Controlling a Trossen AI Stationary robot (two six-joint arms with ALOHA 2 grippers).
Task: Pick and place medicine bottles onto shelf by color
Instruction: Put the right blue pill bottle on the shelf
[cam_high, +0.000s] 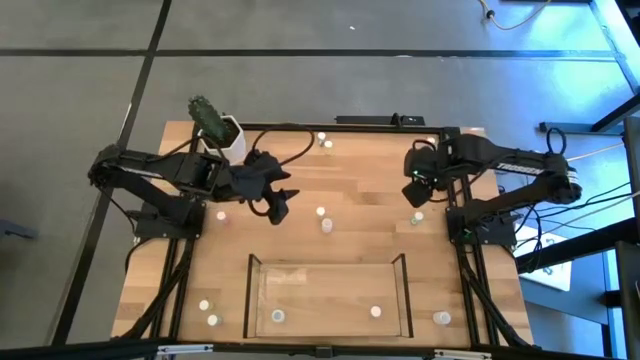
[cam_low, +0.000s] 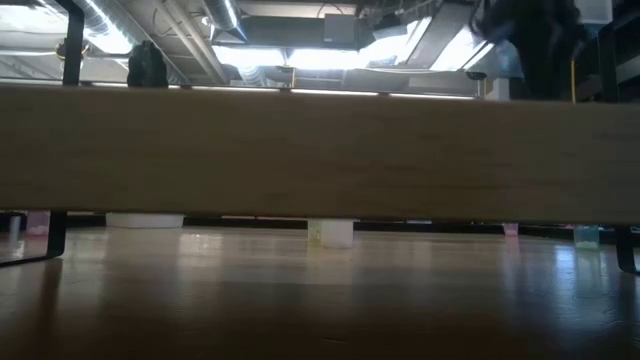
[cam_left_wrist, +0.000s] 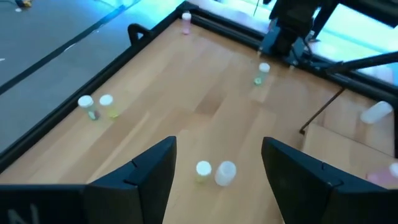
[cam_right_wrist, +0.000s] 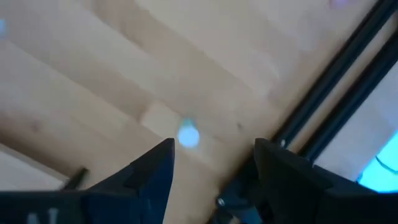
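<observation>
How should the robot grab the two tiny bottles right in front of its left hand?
One at a time. The pair of bottles sits upright on the table, touching or nearly so, well below and ahead of the open left hand fingers. Probably best to come straight down and pinch one bottle's round sides just under its pale cap, from the free sides.

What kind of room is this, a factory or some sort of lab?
Most likely a robotics lab or workshop, not a factory. Two dark arms are mounted at a light-wood table edged by a black metal frame, grey concrete floor lies around it, and bare ceiling ducts with strip lights run overhead.
</observation>
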